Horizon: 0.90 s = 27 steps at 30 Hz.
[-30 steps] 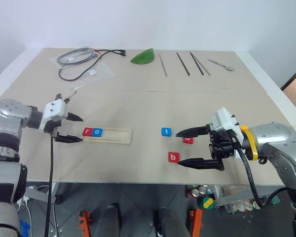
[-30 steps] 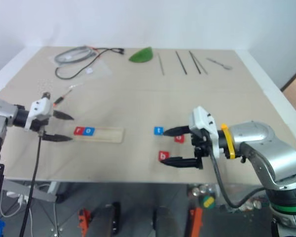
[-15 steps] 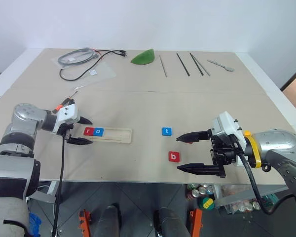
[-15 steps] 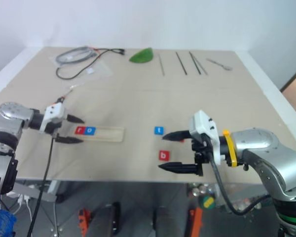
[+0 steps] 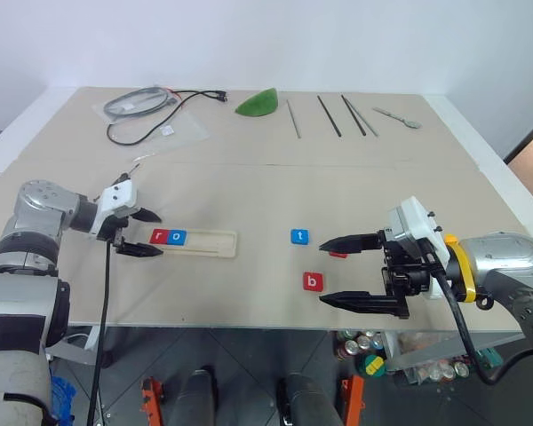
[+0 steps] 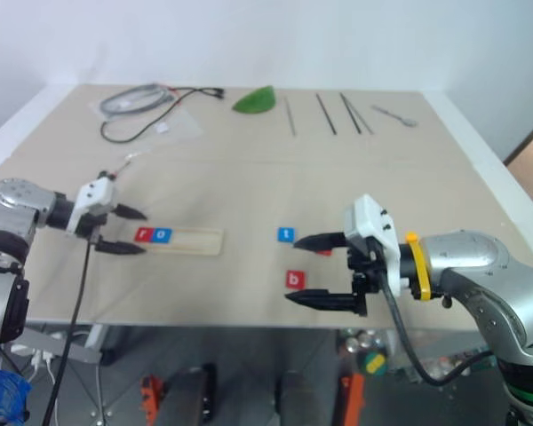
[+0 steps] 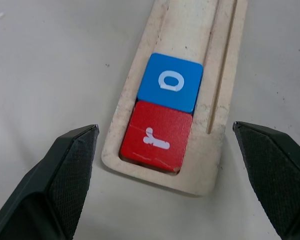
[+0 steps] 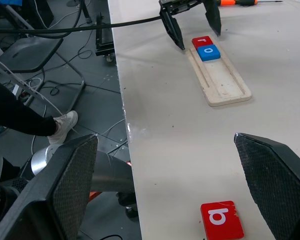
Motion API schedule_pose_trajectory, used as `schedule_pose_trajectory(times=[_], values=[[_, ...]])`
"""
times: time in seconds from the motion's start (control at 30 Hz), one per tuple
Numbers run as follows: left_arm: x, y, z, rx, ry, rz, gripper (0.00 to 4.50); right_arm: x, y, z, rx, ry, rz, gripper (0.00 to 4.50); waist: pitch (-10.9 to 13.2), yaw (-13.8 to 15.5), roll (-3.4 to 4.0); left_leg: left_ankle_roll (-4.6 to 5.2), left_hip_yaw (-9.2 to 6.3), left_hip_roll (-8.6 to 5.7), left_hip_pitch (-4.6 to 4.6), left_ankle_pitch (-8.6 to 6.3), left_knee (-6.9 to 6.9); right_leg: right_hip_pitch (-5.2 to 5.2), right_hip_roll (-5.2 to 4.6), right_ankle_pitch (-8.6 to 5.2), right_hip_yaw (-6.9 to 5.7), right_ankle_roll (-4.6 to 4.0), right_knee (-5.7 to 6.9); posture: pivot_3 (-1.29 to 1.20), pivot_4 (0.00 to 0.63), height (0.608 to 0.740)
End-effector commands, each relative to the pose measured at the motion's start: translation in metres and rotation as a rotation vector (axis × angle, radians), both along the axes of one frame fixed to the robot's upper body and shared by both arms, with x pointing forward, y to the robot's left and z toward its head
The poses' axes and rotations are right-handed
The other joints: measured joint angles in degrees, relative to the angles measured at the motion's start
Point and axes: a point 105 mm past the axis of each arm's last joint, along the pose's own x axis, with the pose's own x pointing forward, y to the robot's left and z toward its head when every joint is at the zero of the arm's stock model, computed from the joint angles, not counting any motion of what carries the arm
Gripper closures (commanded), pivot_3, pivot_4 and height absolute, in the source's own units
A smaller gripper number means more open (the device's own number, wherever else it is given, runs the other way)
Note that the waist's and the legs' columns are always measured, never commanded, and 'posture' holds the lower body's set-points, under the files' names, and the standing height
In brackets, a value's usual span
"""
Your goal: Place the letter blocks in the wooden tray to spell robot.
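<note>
The wooden tray (image 5: 204, 243) lies left of the table's centre, with a red "r" block (image 5: 157, 236) and a blue "o" block (image 5: 177, 237) side by side at its left end. My left gripper (image 5: 148, 233) hangs open just left of the tray's end, empty; its wrist view shows the "r" block (image 7: 156, 141) and the "o" block (image 7: 170, 81) between the fingers (image 7: 65, 170). A blue "t" block (image 5: 299, 236) and a red "b" block (image 5: 313, 282) lie loose on the table. A third red block (image 5: 338, 254) peeks from behind my right gripper (image 5: 328, 272), which is open and empty beside "b".
Along the far edge lie a cable in a clear bag (image 5: 147, 105), a green leaf-shaped piece (image 5: 258, 103), several thin rods (image 5: 330, 115) and a spoon (image 5: 398, 116). The right wrist view shows a person's leg and shoe (image 8: 60, 127) on the floor beside the table edge.
My left gripper has come in closer to the tray's left end. My right gripper has drawn back toward the near edge, uncovering more of the "b" block.
</note>
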Motion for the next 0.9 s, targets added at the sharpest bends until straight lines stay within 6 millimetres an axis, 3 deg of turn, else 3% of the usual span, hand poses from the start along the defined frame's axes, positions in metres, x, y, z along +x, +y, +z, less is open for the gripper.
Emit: schedule_pose_trajectory(times=[0.03, 0.43, 0.73, 0.83, 0.87, 0.9], values=[[0.006, -0.001, 0.002, -0.011, -0.022, 0.039, 0.0, -0.005, -0.001, 0.01, -0.01, -0.052, 0.003, 0.01, 0.0, 0.0, 0.0, 0.0, 0.0, 0.0, 0.0, 0.0, 0.0, 0.0, 0.0, 0.0, 0.0, 0.0, 0.0, 0.0, 0.15, 0.74], [0.0, -0.006, -0.022, 0.045, 0.098, 0.037, 0.0, -0.006, 0.001, 0.014, -0.001, -0.059, -0.015, 0.01, -0.09, 0.04, -0.06, 0.03, 0.0, 0.0, 0.07, 0.02, 0.18, 0.2, -0.04, 0.08, -0.01, 0.0, 0.0, 0.0, 0.15, 0.74], [-0.001, -0.007, -0.02, 0.05, 0.129, 0.018, 0.0, -0.002, 0.004, 0.012, 0.004, -0.07, -0.027, 0.01, -0.12, 0.04, -0.06, 0.04, 0.02, -0.01, 0.09, 0.01, 0.19, 0.22, -0.06, 0.07, -0.01, 0.02, -0.01, 0.0, 0.15, 0.74], [-0.001, -0.01, -0.017, 0.03, 0.121, 0.008, 0.74, -0.002, 0.004, 0.012, 0.004, -0.075, -0.029, 0.0, -0.12, 0.03, -0.06, 0.05, 0.02, -0.01, 0.09, 0.01, 0.19, 0.21, -0.06, 0.06, -0.01, 0.05, -0.01, 0.0, 0.15, 0.74], [-0.001, -0.012, -0.017, 0.014, 0.128, 0.002, 1.18, -0.001, 0.004, 0.012, 0.004, -0.076, -0.029, 0.0, -0.12, 0.02, -0.06, 0.05, 0.03, 0.0, 0.09, 0.01, 0.19, 0.21, -0.06, 0.06, -0.01, 0.05, -0.01, 0.0, 0.15, 0.74], [-0.002, -0.013, -0.016, 0.003, 0.133, -0.005, 1.28, -0.001, 0.004, 0.012, 0.004, -0.077, -0.03, 0.0, -0.12, 0.02, -0.06, 0.05, 0.03, 0.0, 0.09, 0.01, 0.19, 0.21, -0.06, 0.06, -0.01, 0.05, -0.01, 0.0, 0.15, 0.74]])
